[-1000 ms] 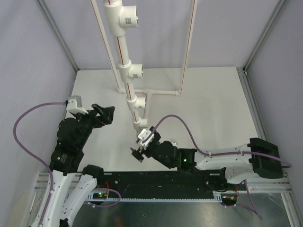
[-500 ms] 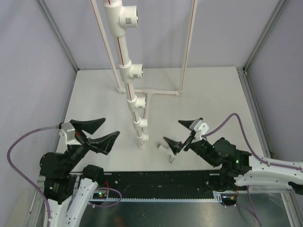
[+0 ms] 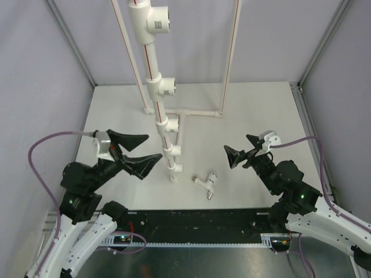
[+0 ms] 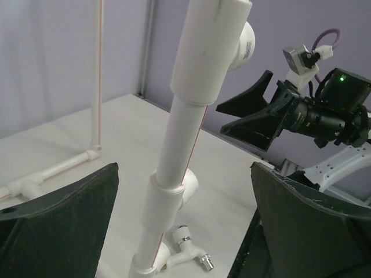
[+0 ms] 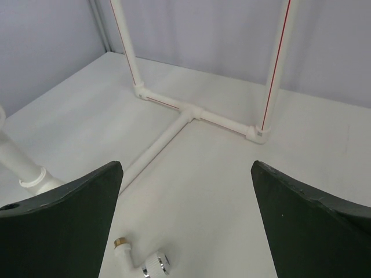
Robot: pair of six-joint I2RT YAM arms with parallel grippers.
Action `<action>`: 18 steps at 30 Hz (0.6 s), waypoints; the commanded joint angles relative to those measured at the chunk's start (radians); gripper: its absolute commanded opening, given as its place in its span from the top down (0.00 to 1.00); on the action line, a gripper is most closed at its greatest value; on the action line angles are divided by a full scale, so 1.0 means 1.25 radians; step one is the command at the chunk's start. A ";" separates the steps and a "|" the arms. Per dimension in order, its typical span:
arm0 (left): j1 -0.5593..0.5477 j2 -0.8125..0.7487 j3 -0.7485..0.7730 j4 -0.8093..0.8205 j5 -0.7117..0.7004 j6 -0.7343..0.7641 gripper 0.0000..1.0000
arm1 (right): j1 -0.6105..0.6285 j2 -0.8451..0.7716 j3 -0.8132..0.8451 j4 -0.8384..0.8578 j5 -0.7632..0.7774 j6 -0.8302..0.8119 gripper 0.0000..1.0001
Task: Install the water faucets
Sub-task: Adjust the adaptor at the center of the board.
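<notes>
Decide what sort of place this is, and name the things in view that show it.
Probably a robot lab test cell, not a real bathroom: plain grey walls enclose a white table, a free-standing pipe frame stands on it, and one loose faucet lies beside it.

No word or number can be read anywhere. The upper tee fitting (image 3: 146,22) on the standing pipe (image 3: 149,58) at the near side of the surface bears a small dark printed mark on its side. The second tee fitting (image 3: 157,90), lower on the same pipe, bears a similar mark. Both marks are too small to make out. A thin red line runs along the standing pipe.
</notes>
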 commanded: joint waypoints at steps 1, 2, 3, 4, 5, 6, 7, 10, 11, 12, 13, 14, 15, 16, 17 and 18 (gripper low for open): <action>-0.121 0.074 0.036 0.041 -0.121 0.097 0.00 | -0.027 0.001 0.003 -0.002 -0.037 0.040 0.01; -0.150 0.087 0.037 0.040 -0.154 0.115 0.01 | -0.029 0.002 0.002 -0.002 -0.039 0.039 0.01; -0.170 0.102 0.039 0.041 -0.180 0.127 0.00 | -0.031 0.002 0.003 -0.002 -0.040 0.038 0.01; -0.191 0.114 0.042 0.041 -0.211 0.142 0.00 | -0.035 0.003 0.002 -0.002 -0.040 0.036 0.01; -0.206 0.130 0.046 0.044 -0.234 0.152 0.00 | -0.038 0.003 0.003 -0.002 -0.040 0.033 0.01; -0.222 0.142 0.050 0.047 -0.264 0.164 0.00 | -0.047 0.005 0.003 -0.002 -0.043 0.029 0.01; -0.234 0.157 0.057 0.049 -0.291 0.175 0.00 | -0.055 0.007 0.003 -0.001 -0.046 0.027 0.01; -0.263 0.197 0.072 0.078 -0.360 0.187 0.00 | -0.115 0.022 0.008 0.010 -0.083 0.029 0.00; -0.269 0.212 0.076 0.091 -0.385 0.189 0.00 | -0.144 0.032 0.014 0.014 -0.112 0.039 0.01; -0.279 0.224 0.079 0.104 -0.404 0.191 0.00 | -0.193 0.049 0.021 0.022 -0.141 0.047 0.01; -0.287 0.239 0.083 0.114 -0.423 0.195 0.00 | -0.233 0.066 0.027 0.034 -0.179 0.064 0.01; -0.300 0.252 0.086 0.121 -0.440 0.200 0.00 | -0.287 0.092 0.037 0.051 -0.210 0.079 0.01; -0.310 0.267 0.092 0.127 -0.459 0.209 0.00 | -0.328 0.116 0.052 0.065 -0.250 0.097 0.00; -0.324 0.279 0.099 0.131 -0.471 0.219 0.00 | -0.374 0.153 0.065 0.086 -0.277 0.110 0.01; -0.341 0.292 0.104 0.134 -0.488 0.231 0.00 | -0.405 0.183 0.085 0.111 -0.303 0.116 0.01; -0.353 0.301 0.107 0.139 -0.500 0.239 0.01 | -0.436 0.226 0.102 0.132 -0.321 0.117 0.01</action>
